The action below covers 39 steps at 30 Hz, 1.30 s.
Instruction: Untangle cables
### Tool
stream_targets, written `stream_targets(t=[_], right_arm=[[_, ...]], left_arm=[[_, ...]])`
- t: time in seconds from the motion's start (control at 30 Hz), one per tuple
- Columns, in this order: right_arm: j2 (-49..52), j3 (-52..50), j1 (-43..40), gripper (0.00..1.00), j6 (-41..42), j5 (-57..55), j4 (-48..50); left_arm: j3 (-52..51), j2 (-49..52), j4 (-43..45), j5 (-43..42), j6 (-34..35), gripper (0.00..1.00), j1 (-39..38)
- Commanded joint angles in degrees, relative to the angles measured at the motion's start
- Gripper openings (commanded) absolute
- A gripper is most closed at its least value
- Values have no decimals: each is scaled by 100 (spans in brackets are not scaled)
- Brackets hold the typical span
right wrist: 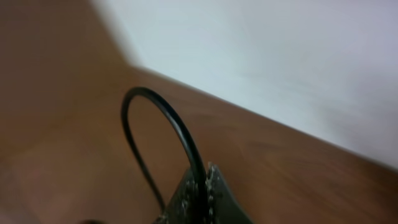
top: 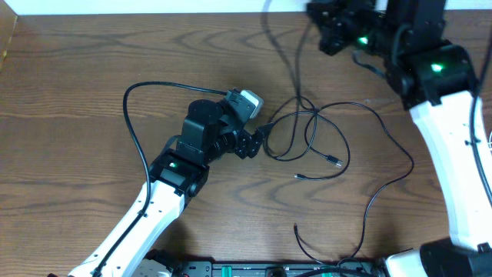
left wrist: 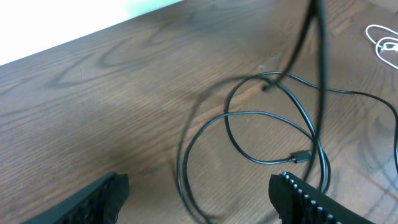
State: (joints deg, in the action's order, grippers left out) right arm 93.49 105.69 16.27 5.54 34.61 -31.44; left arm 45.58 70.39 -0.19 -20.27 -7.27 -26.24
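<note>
Thin black cables (top: 317, 112) lie in overlapping loops at the table's middle, with small plug ends (top: 334, 161) to the right. One long strand (top: 410, 163) trails toward the front edge. My left gripper (top: 260, 139) is open at the left edge of the loops. In the left wrist view its fingers (left wrist: 199, 190) straddle a curve of the cable loops (left wrist: 273, 115). My right gripper (top: 329, 35) is at the far right back, shut on a black strand (top: 297, 65) that rises from the tangle. The right wrist view shows that cable (right wrist: 180, 134) pinched in the jaws (right wrist: 202, 190).
A white cord (left wrist: 380, 45) lies at the table's right side. A thicker black cable (top: 131, 123) loops from the left wrist camera over the table's left half. The right arm's white link (top: 453, 169) spans the right side. The table's back edge meets a white wall (top: 154, 6).
</note>
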Motion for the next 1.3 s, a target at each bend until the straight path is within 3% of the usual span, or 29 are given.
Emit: stream_targets(t=[0.0, 0.1, 0.17, 0.27, 0.37, 0.4, 0.43, 0.67, 0.8, 0.93, 1.0, 1.1, 1.2, 1.27], right_arm=[[55, 70, 155, 1, 251, 2973, 555], [111, 70, 175, 1, 212, 2430, 391], [114, 70, 103, 1, -87, 1314, -42], [116, 70, -13, 2, -129, -2033, -826], [188, 70, -22, 2, 761, -5987, -1604], [214, 70, -22, 2, 1040, -7023, -1891], [234, 70, -22, 2, 1056, -7370, -2044], [247, 70, -22, 1, 1394, -7071, -2625], [247, 70, -22, 1, 920, -4754, -2227], [247, 70, -22, 1, -1130, -970, -1593], [247, 70, -22, 1, -1991, 223, -1517], [247, 70, -22, 1, -1989, -522, -1375], [247, 70, -20, 1, -1172, -2710, -1246], [251, 70, -20, 1, -212, -4566, -1200]], left_arm=[[68, -52, -20, -96, 48, 77, 20], [68, -52, -20, -96, 48, 77, 17], [68, -52, -20, -94, 48, 77, 17], [68, -52, -20, -94, 48, 77, 20], [68, -52, -20, -94, 48, 77, 20], [68, -52, -20, -94, 46, 77, 20], [68, -52, -20, -92, 46, 78, 20], [68, -52, 0, -92, 46, 77, 20], [68, -52, 0, -92, 46, 78, 20], [68, -50, -2, -94, 37, 77, 20], [68, -46, -2, -92, 24, 77, 20], [68, -44, -4, -92, 24, 78, 20], [68, -42, -2, -92, 24, 77, 20], [68, -42, -2, -92, -22, 78, 20]])
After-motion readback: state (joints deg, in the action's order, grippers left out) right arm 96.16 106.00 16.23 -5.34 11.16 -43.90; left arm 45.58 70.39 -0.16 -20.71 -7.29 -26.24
